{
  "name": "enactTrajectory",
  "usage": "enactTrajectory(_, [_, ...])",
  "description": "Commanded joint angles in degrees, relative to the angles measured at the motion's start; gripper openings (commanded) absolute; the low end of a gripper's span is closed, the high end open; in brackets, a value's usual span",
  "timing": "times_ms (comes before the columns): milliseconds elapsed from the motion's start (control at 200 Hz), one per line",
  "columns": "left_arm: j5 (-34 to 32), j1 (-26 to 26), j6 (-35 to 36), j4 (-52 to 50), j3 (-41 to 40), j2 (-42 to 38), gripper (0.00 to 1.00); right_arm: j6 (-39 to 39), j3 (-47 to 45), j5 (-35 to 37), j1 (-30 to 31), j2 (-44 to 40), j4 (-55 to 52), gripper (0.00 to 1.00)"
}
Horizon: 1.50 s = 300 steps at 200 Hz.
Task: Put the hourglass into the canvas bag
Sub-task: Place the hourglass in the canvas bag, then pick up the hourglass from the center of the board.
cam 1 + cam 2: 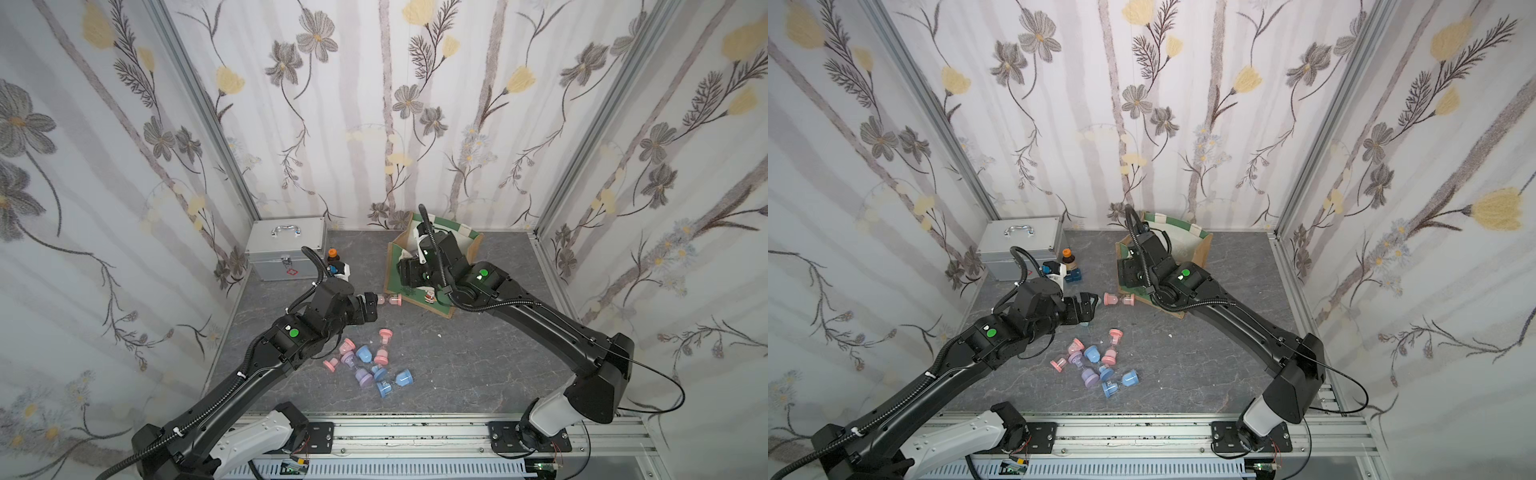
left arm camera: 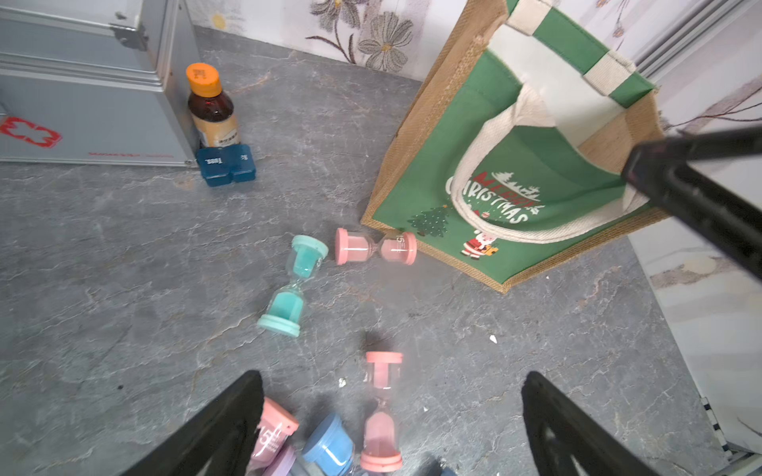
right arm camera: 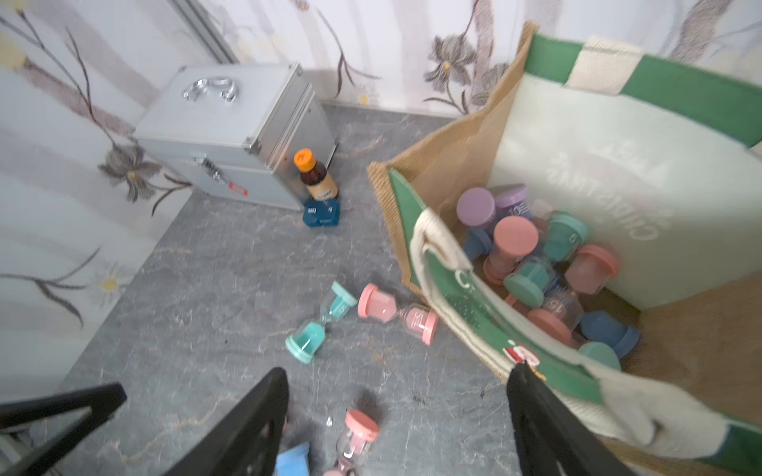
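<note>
Holding nothing: left gripper [image 2: 391,377], jaws spread wide, raised above the grey tabletop [image 2: 123,247] between a scattered cluster of hourglasses [image 1: 365,365] (pink, blue, purple) and the canvas bag [image 3: 577,165].

Also empty: right gripper [image 3: 398,371], jaws likewise spread, above the bag's front rim. One finger overlaps that rim near the Santa figure; contact cannot be told.

Canvas bag: green front, jute sides, cream lining, white handles. It stands open near the back wall.

Contents: heap of hourglasses [image 3: 536,263] in pink, teal, purple and blue.

Outside the bag: pink hourglass [image 2: 375,246] on its side, one end just beside the bag's lower front edge. The teal hourglass [image 2: 293,284], also on its side, lies next to it.

Back corner:
- silver case [image 2: 82,103], closed
- brown bottle [image 2: 210,107], orange cap, upright against the case
- blue pill box [image 2: 226,164] at the bottle's foot
</note>
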Motion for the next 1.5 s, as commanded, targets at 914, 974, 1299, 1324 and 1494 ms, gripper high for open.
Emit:
enactTrajectory(914, [-3.4,0.1,-7.0,-12.1,-10.0,-13.0,1.0,26.3,-17.0,-10.1,15.3,14.9,8.1,0.68])
enactTrajectory(974, [-3.3,0.1,-7.0,-12.3,-9.8,-12.9,1.0,26.7,-17.0,-9.9,15.3,15.3,7.6,0.65])
enactTrajectory(1299, [-2.8,0.1,-7.3,-11.8,-10.4,-13.1,1.0,26.9,-16.9,-7.5,15.1,18.6,5.6,0.56])
enactTrajectory(1324, [-2.9,0.1,-7.3,-11.8,-10.4,-13.1,1.0,27.0,-16.9,-7.2,15.1,18.8,5.0,0.56])
enactTrajectory(1494, [-2.4,0.1,-7.5,-11.1,-10.6,-13.0,1.0,26.8,-18.1,-4.6,14.6,18.5,3.6,0.51])
